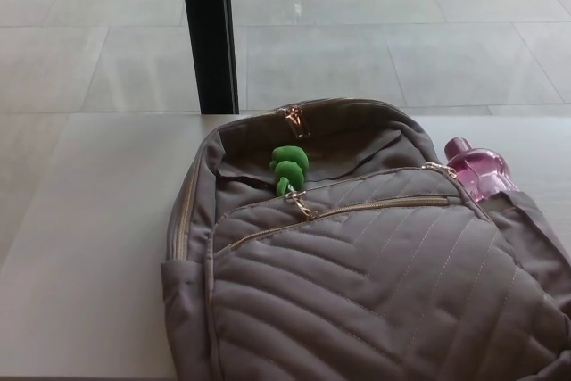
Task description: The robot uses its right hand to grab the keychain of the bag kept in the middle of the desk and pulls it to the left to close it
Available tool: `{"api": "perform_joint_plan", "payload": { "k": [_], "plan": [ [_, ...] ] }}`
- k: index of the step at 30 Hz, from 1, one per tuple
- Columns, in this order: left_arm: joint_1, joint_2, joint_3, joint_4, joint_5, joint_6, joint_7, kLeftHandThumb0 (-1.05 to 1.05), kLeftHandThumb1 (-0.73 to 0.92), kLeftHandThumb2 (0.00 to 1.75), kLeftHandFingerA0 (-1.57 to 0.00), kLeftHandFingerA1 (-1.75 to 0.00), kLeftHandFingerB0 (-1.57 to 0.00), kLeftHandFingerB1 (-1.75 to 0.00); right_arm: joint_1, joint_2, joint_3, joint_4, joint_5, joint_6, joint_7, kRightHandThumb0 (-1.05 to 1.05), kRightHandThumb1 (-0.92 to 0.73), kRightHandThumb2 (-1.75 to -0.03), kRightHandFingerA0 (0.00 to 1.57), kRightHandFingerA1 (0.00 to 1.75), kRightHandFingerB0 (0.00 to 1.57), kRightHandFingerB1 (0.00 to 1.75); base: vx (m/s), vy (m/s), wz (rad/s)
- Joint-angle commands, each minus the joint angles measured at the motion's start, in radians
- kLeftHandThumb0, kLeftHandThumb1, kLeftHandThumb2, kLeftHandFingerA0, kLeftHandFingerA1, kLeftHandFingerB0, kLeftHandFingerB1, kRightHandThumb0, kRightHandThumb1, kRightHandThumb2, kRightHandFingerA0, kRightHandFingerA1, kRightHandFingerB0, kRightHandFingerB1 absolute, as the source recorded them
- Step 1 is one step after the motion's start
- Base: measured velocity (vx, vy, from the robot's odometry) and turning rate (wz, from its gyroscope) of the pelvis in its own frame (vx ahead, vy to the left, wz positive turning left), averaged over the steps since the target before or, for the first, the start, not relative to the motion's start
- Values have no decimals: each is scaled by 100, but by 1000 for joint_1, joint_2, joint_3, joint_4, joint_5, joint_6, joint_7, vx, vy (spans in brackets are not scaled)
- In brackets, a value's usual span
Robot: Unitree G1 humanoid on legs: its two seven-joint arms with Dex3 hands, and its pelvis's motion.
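**Head view.** You look down on a grey-brown bag (357, 265) lying on a pale desk (89, 247). The bag fills the centre and lower right of the frame and runs off the bottom and right edges. Its front panel is quilted in chevron stitching.

**Keychain.** The green keychain (290, 167) sits just left of frame centre, on the upper part of the bag. It is a small coiled shape, and its lower end touches a metal pull (302, 207). From that pull a gold zip line (384, 205) runs right across the top of the quilted panel. You cannot tell here whether the teeth are joined or apart. Above the keychain the fabric sags in loose folds, and a second, copper-coloured pull (291, 118) rests on the bag's top edge.

**Surroundings.** A pink bottle (480, 169) stands at the bag's right side in the centre right of the frame. Its cap and shoulder show and its lower part is hidden by the bag. A black post (208, 33) rises behind the desk in the upper left-centre, against a grey tiled floor (401, 42).

**Hands.** Neither the left nor the right hand appears in the frame, so you cannot read either as open, closed or gripping. Nothing touches the keychain.
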Motion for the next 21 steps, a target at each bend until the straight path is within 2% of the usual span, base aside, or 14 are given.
{"api": "perform_joint_plan", "payload": {
  "k": [1,7,8,10,11,12,13,14,15,16,18,19,20,21],
  "plan": [
    [6,15,-18,4,28,-14,13,-66,87,66,-69,-51,-44,-41,1,-34,48,7,-39,-70,-41,-56,-54,-57,111,56,69,47,0,0,0],
    [-11,18,-1,-5,5,-11,-14,-69,85,65,-69,-53,-42,-40,-10,-34,69,15,-34,-87,-59,-59,-56,-57,112,55,64,46,0,0,0],
    [-11,18,-11,-7,18,-16,-8,-69,69,105,-63,-65,-36,-53,-11,-36,71,17,-35,-87,-61,-58,-56,-57,112,56,64,46,0,0,0],
    [-9,19,-24,-15,28,-25,-15,-69,69,105,-63,-65,-35,-53,-15,-38,75,22,-36,-89,-64,-59,-56,-57,113,56,62,45,0,0,0],
    [-6,21,-25,-25,27,-26,-21,-68,87,66,-71,-53,-42,-40,-17,-37,79,24,-39,-96,-62,-59,-56,-58,111,55,59,45,0,0,0],
    [-2,24,-36,-37,39,-43,-12,-65,89,68,-72,-52,-42,-40,-17,-36,84,21,-43,-109,-59,-66,-56,-58,104,54,52,43,0,0,0],
    [-1,24,-38,-40,40,-45,-11,-65,89,68,-72,-52,-42,-40,-17,-36,85,21,-43,-111,-59,-66,-56,-58,104,54,52,43,0,0,0],
    [-8,23,-27,-42,24,-35,-20,-65,87,66,-71,-55,-49,-41,-17,-32,80,14,-33,-109,-54,-67,-56,-58,87,55,47,42,0,0,0],
    [-22,15,11,-36,-20,-13,-42,-63,80,64,-62,-59,-51,-44,-16,-29,76,7,-25,-106,-49,-67,-57,-58,75,56,45,41,0,0,0],
    [-38,3,61,-25,-76,15,-69,-63,80,64,-62,-59,-51,-44,-14,-25,71,0,-18,-104,-44,-67,-57,-58,75,56,45,41,0,0,0],
    [-32,10,52,-13,-36,-35,-69,-64,81,64,-61,-51,-50,-43,-17,-24,70,-1,-15,-98,-42,-66,-57,-58,65,56,44,40,0,0,0],
    [-53,3,79,-7,-64,-15,-93,-64,79,64,-60,-54,-49,-44,-24,-22,65,1,-9,-94,-41,-66,-57,-58,63,57,45,40,0,0,0],
    [-55,3,82,-2,-55,-15,-89,-65,79,64,-60,-51,-49,-43,-19,-21,64,-3,-8,-101,-31,-66,-45,-87,55,66,38,52,0,0,0],
    [-42,3,67,-2,-31,-34,-70,-66,79,64,-63,-50,-49,-42,-12,-23,64,0,-9,-104,-26,-73,-49,-87,53,65,40,49,0,0,0]
  ]
}}
